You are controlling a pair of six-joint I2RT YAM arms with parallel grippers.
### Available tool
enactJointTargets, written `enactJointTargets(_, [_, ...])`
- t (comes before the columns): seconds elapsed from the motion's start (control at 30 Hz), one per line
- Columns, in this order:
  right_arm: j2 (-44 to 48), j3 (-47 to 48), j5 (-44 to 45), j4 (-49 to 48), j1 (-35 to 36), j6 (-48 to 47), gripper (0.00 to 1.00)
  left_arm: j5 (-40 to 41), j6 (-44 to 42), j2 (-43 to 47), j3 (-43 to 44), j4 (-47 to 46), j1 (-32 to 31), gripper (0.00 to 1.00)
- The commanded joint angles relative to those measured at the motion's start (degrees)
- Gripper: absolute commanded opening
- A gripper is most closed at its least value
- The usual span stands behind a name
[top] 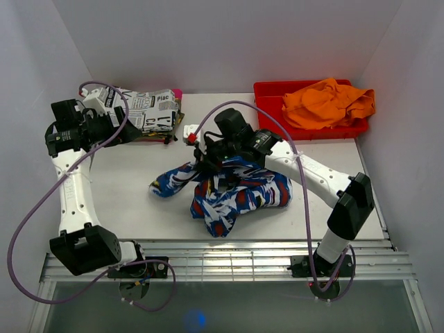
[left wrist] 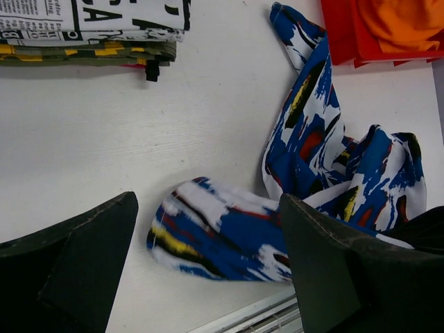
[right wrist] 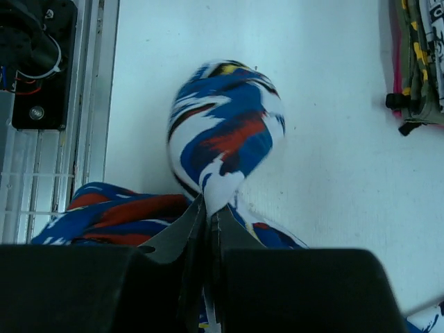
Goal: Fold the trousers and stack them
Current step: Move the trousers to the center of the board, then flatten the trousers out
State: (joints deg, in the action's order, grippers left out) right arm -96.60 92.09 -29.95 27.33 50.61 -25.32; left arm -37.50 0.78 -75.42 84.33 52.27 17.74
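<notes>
The trousers [top: 232, 194], royal blue with white streaks and red, black and yellow patches, lie crumpled in the middle of the table. My right gripper [top: 207, 161] is shut on a fold of them and holds it well raised. In the right wrist view the cloth [right wrist: 225, 132] bulges out beyond the pinched jaws [right wrist: 209, 208]. My left gripper [top: 125, 128] hovers at the back left, open and holding nothing, apart from the trousers. In its wrist view one trouser end [left wrist: 222, 232] lies on the table below the gap between its wide-set fingers [left wrist: 76, 270].
A stack of folded cloth [top: 154, 112] with a newspaper-print piece on top sits at the back left, beside the left gripper. A red bin [top: 270, 97] holding orange cloth [top: 329, 103] stands at the back right. A metal rail [top: 222, 260] runs along the near edge.
</notes>
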Motion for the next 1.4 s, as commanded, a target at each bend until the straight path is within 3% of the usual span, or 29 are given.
enactJointTargets(0.0, [-1.7,3.1,1.7,-1.0,0.2,-3.3,0.08,-4.3,-4.0,3.6,-3.2,0.2,0.3,0.93])
enactJointTargets(0.13, [-3.6,8.4,5.5,-0.2,0.0,-3.5,0.08,-8.2,-8.3,5.1,-7.4,-0.4,0.3,0.93])
enactJointTargets(0.2, [-3.2,8.5,9.7,1.1,0.0,-5.7,0.23,-9.2,-10.8,5.3,-9.4,-0.7,0.2,0.93])
enactJointTargets(0.23, [-3.3,8.8,11.9,2.1,-0.1,-5.9,0.44,-9.7,-11.6,5.4,-11.3,-1.1,0.2,0.93])
enactJointTargets(0.3, [-3.9,11.9,14.1,9.3,-1.4,-6.4,0.67,-9.8,-15.1,5.0,-12.9,-1.1,0.2,0.93])
enactJointTargets(0.33, [-3.9,13.0,14.1,11.8,-2.3,-6.3,0.95,-9.8,-16.8,4.4,-13.7,-0.6,-0.1,0.93])
enactJointTargets(0.37, [-2.6,13.9,13.6,14.0,-4.8,-6.2,0.9,-9.5,-18.6,4.1,-15.5,-0.2,-0.2,0.93])
enactJointTargets(0.47, [0.3,12.9,12.1,21.5,-12.7,-7.4,0.9,-8.5,-26.2,1.8,-18.3,2.6,-1.5,0.92])
enactJointTargets(0.67, [6.7,-1.1,10.0,37.6,-30.4,-20.5,0.9,1.8,-31.4,-0.9,-24.5,-0.3,-10.3,0.9])
enactJointTargets(0.77, [8.7,-11.7,10.4,38.0,-32.5,-22.2,0.9,3.1,-31.4,-3.2,-27.0,-2.8,-14.0,0.9])
enactJointTargets(0.87, [9.7,-19.0,9.9,31.9,-32.5,-19.3,0.9,6.8,-30.0,-5.8,-29.4,-6.6,-16.8,0.9])
enactJointTargets(1.07, [3.4,-24.3,14.1,24.0,-32.9,-15.3,0.9,15.4,-30.0,-10.8,-32.6,-14.1,-19.1,0.89])
enactJointTargets(1.13, [2.1,-24.7,13.5,24.0,-32.9,-14.8,0.97,19.1,-30.2,-13.1,-33.2,-15.0,-19.6,0.86])
enactJointTargets(1.17, [1.1,-24.8,13.5,24.0,-32.9,-15.2,0.95,20.8,-30.2,-13.5,-34.5,-15.8,-19.7,0.84])
enactJointTargets(1.2, [0.7,-24.3,13.7,24.3,-32.9,-15.7,0.72,22.4,-30.5,-14.0,-35.4,-16.7,-19.7,0.81])
enactJointTargets(1.3, [1.3,-21.5,15.9,26.5,-33.1,-17.6,0.46,28.3,-31.2,-15.7,-38.4,-19.2,-19.7,0.6])
enactJointTargets(1.33, [2.0,-20.4,16.2,28.7,-33.3,-18.4,0.34,29.6,-31.3,-16.2,-38.9,-19.8,-19.6,0.54])
enactJointTargets(1.37, [3.3,-19.1,17.1,30.2,-33.5,-20.6,0.23,31.4,-31.4,-17.1,-39.5,-20.0,-19.7,0.41])
